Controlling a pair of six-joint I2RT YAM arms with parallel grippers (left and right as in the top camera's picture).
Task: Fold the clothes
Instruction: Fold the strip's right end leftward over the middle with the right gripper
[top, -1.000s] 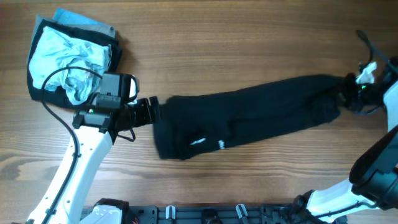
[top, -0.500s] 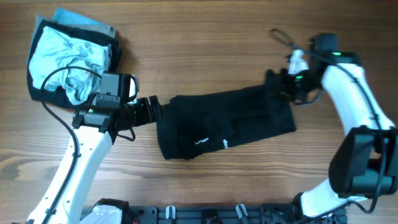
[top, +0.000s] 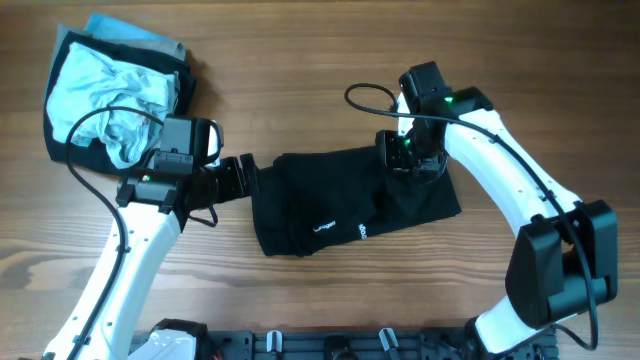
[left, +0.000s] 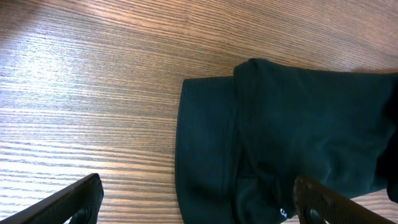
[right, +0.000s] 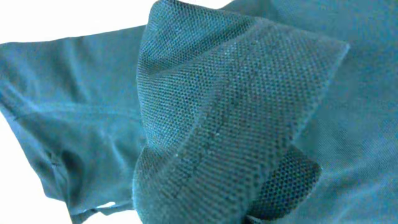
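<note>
The black T-shirt (top: 320, 205) lies as a short folded band on the wood table, with small white marks on its front. My right gripper (top: 400, 158) is shut on the shirt's right end and holds it over the middle of the band. The lifted cloth (right: 217, 124) fills the right wrist view and hides the fingers. My left gripper (top: 247, 178) is open at the shirt's left edge. In the left wrist view (left: 196, 185) its fingers stand wide apart either side of the shirt's edge (left: 298, 124).
A pile of other garments (top: 110, 90), pale blue, black and grey-blue, sits at the far left corner behind the left arm. A cable loop (top: 365, 95) hangs from the right arm. A black rail (top: 330, 345) runs along the table's front edge.
My right gripper has carried the shirt's right end far to the left, doubling the long band over itself. The left arm has not moved.
</note>
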